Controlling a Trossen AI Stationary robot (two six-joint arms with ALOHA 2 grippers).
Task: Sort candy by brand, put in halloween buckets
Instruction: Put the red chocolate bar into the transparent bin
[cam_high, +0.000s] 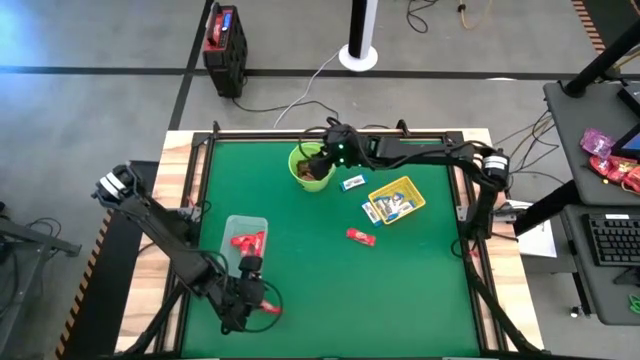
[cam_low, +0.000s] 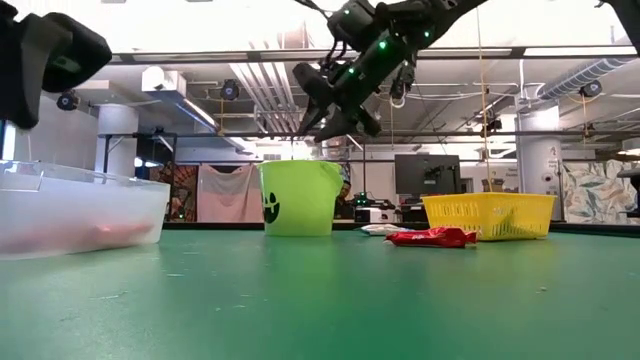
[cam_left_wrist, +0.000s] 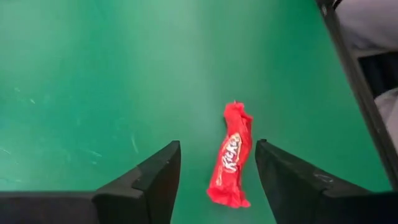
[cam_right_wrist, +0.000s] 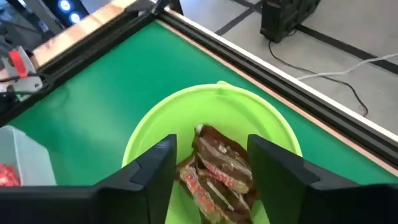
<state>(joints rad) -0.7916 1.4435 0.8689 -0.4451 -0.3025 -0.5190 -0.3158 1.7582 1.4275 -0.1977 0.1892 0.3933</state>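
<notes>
Brown candy bars (cam_right_wrist: 217, 171), too heaped to count, fill the green bucket (cam_high: 312, 168) near the tabletop's far edge, under the right tool (cam_right_wrist: 211, 163), open and empty. Near the front-left corner, the left tool (cam_left_wrist: 217, 180) stands open well above one red bar (cam_left_wrist: 231, 163), not gripping it.

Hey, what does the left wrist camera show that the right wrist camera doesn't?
Only the left wrist view: a red candy bar lying on the green table, below the open fingers of the left gripper.

Only the right wrist view: the lime-green bucket with brown-wrapped candy inside, seen past the open right gripper above it, plus a corner of the clear tub and the floor beyond the table.

Both: the green table surface and that arm's own two dark fingers spread apart.
</notes>
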